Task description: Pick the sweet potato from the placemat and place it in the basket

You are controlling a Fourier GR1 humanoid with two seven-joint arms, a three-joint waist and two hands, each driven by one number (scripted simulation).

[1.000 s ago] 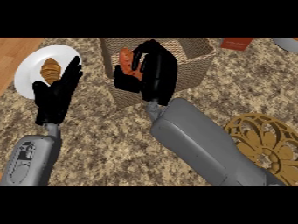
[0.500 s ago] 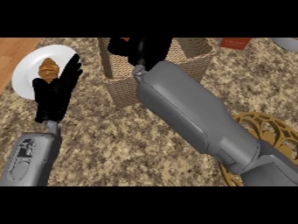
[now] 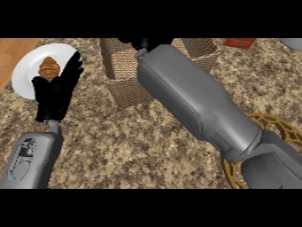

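Nearest, at the counter's front-right edge, a gold openwork trivet (image 3: 280, 137) lies half under the right forearm, w/ the left hand (image 3: 56, 91) resting front-left, fingers straight & relaxed, tips over a white plate (image 3: 29, 71) holding a croissant (image 3: 48, 67). Farther back, the right arm stretches to the wicker basket (image 3: 124, 86) at the far edge. Only a bit of the right hand (image 3: 146, 43) shows over the basket; can't tell its fingers, & the sweet potato isn't visible.

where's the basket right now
In the head view the basket stands at upper centre on the speckled counter, just right of the white plate, with the right forearm reaching over it.
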